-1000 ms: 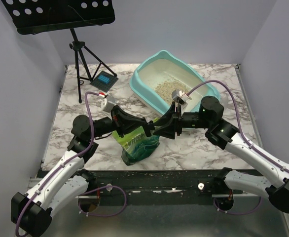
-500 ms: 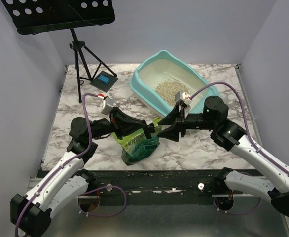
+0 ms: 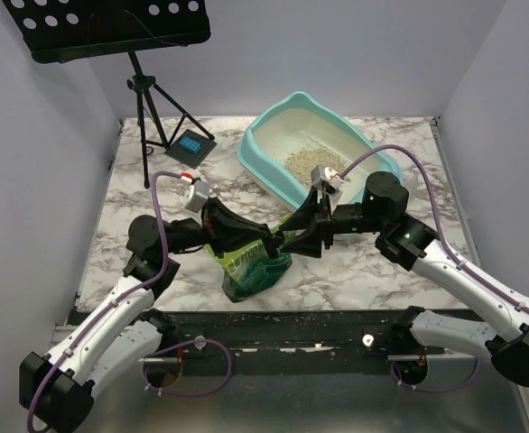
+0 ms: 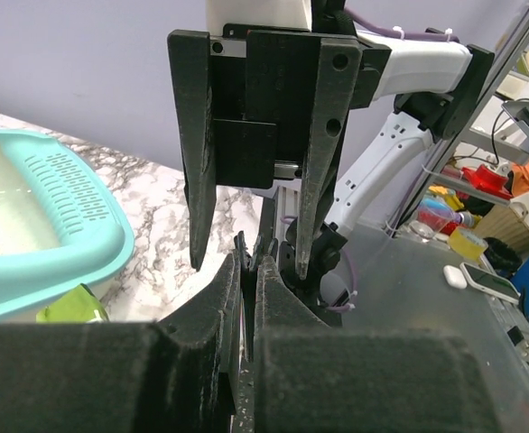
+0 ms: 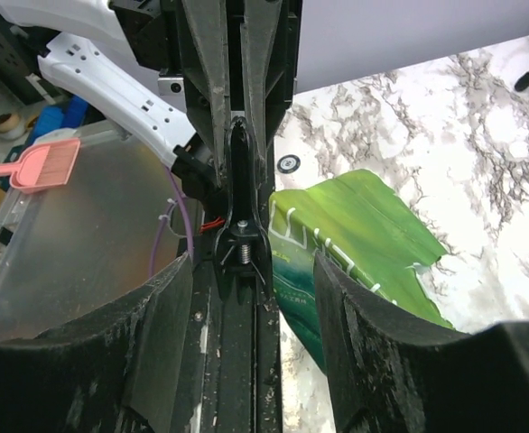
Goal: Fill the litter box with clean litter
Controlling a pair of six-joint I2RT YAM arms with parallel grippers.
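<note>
Claws: two, both mine, meeting tip to tip above the green bag
Left claw (image 4: 249, 280): fingers pressed almost together, with only a hairline slit between them; a black clip is held in it
Right claw (image 5: 246, 280): spread wide and gripping nothing; its fingers (image 5: 156, 361) straddle the black clip that my left claw holds, one on each side, and I cannot tell if they touch it
Litter box (image 3: 263, 173): one, turquoise, set at a slant on the far side of the marble table (image 3: 120, 189), right of centre, beyond both claws
Clean litter (image 3: 310, 164): one loose beige pile inside the box, roughly in the middle; the rest of the off-white floor shows bare
Green bag (image 3: 251, 266): one, printed foil, standing tilted just below where my claws meet, near the front edge and apart from the box
Music stand (image 3: 111, 27): one, black, with its tripod feet at the far left of the table
Small device (image 3: 192, 144): one, dark with a blue screen, lying by a tripod foot, left of the box
Pink dustpan (image 5: 43, 167): one, off the table
In the way: my right wrist lies between the bag and the box
</note>
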